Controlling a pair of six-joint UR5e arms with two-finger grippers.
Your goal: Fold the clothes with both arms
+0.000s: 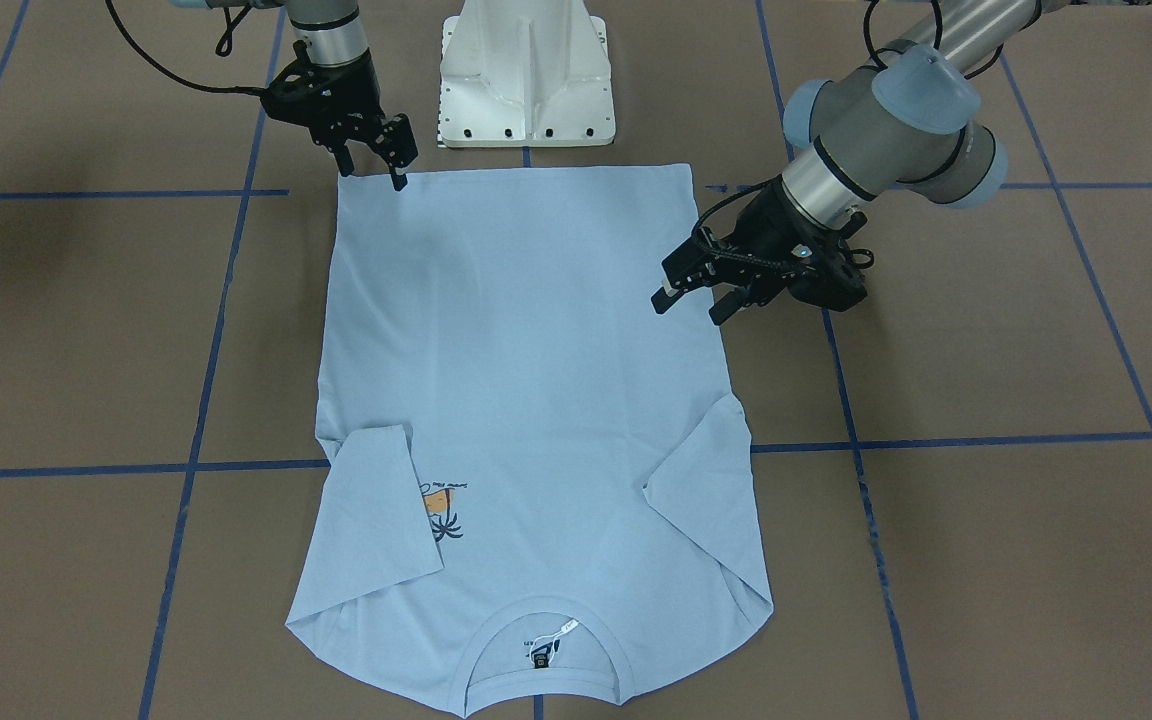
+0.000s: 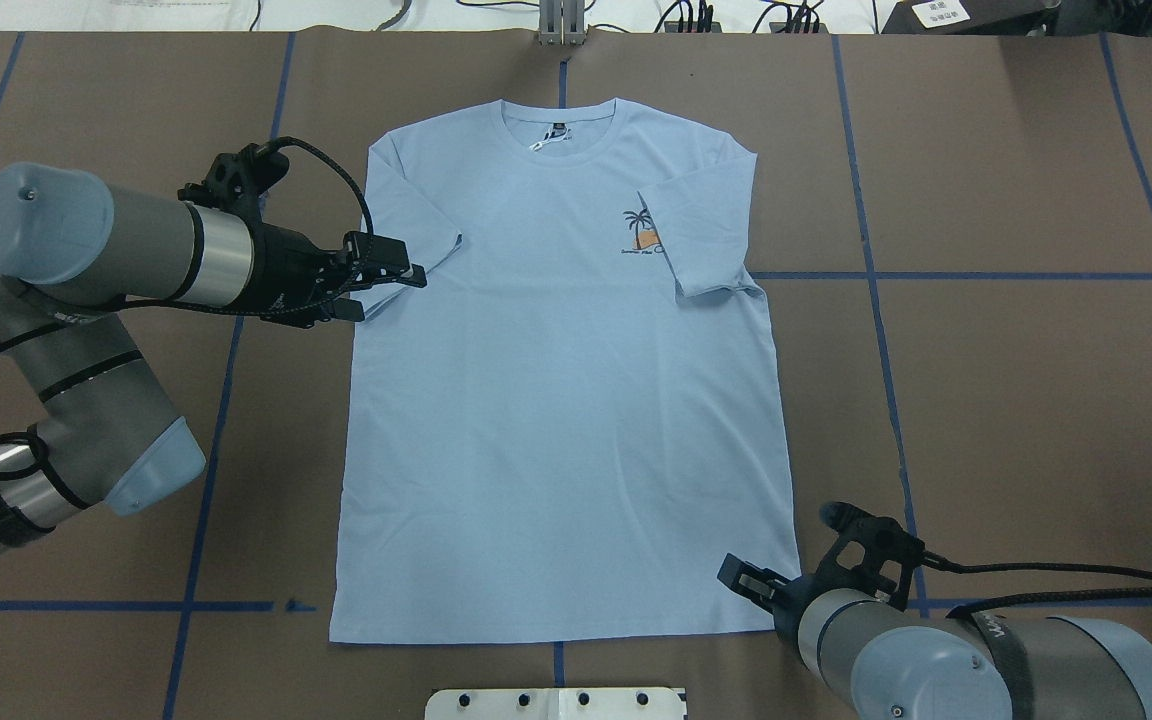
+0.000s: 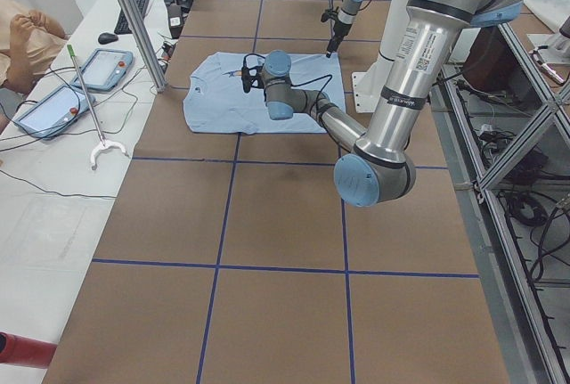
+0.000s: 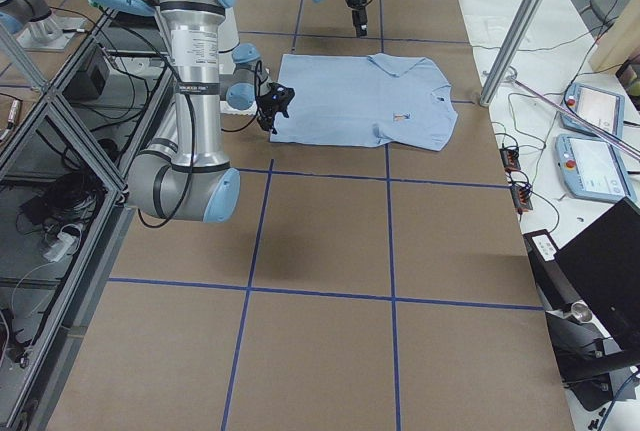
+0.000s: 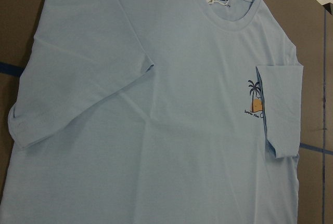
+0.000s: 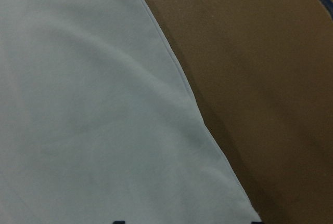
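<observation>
- Brown, matte, paper-covered table (image 3: 285,313) fills the lower frame of the left side view, nearest the lens. Blue tape lines (image 1: 936,440) divide it into large rectangles.
- A white side bench (image 3: 36,188) runs down that view's left edge. It carries grey tablet-like pendants (image 3: 109,68) and loose cables, and a person's arm (image 3: 27,41) shows in the upper left corner.
- Two grey tubular metal arms with pale blue joint caps come in from the overhead view's sides: the left arm (image 2: 136,250) at mid left and the right arm (image 2: 936,660) at the lower right. A white sticker (image 3: 414,45) on the left arm's tube bears print too small to read.
- A light blue short-sleeved T-shirt (image 2: 556,400) lies flat and smooth at the centre of the table. Its ribbed round collar is toward the overhead frame's top and its hem toward the bottom. Both sleeves are folded inward over the chest.
- A white moulded pedestal base (image 1: 526,75) stands at the top centre of the front view, just beyond the hem.
- The black two-finger left claw (image 1: 686,308) is spread wide and holds nothing. It sits at the shirt's side edge, below the folded sleeve.
- The black right claw (image 1: 371,172) is also spread and empty. Its tips are at the hem corner.
- A small dark palm-and-orange-sun print (image 5: 255,99) is partly covered by one sleeve. The cursive line under it is unreadable.
- A black neck label (image 2: 556,130) sits inside the collar; any lettering on it is illegible.
</observation>
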